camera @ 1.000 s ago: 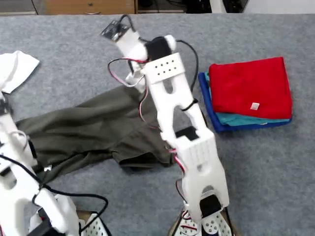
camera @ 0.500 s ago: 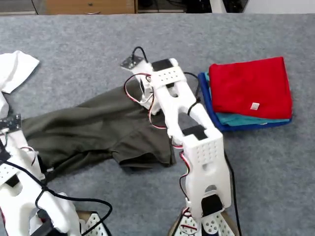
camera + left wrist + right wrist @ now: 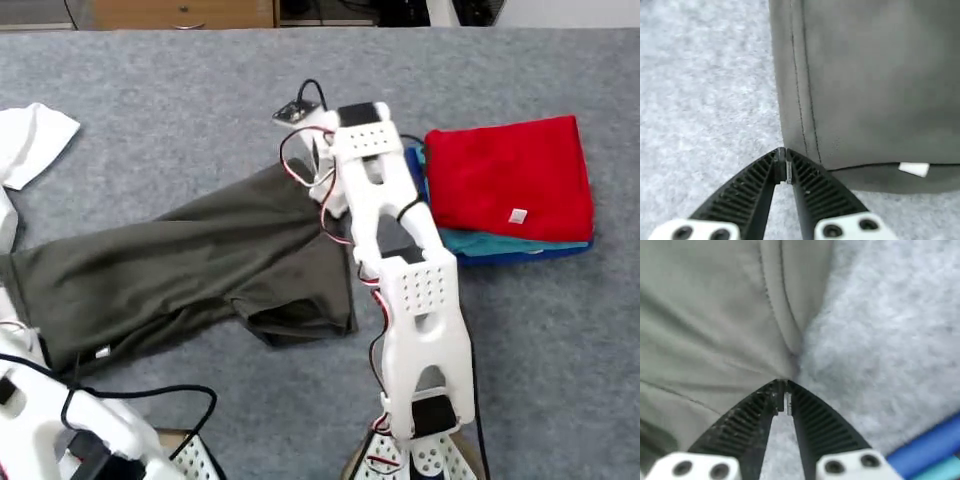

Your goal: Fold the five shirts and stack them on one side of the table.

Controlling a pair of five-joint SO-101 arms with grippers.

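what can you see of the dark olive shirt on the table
The olive shirt is dark, matte, soft-looking cloth. It lies folded in half lengthwise on the grey table, slanting from the near left edge up toward the middle. Its hems show double stitch lines, and a small white tag sits by one edge. A sleeve bunches into a fold on its near side. The left gripper is shut and empty at one end's corner, and the right gripper is shut and empty at the opposite edge.

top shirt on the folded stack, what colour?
The top shirt is red; the high view shows it best.
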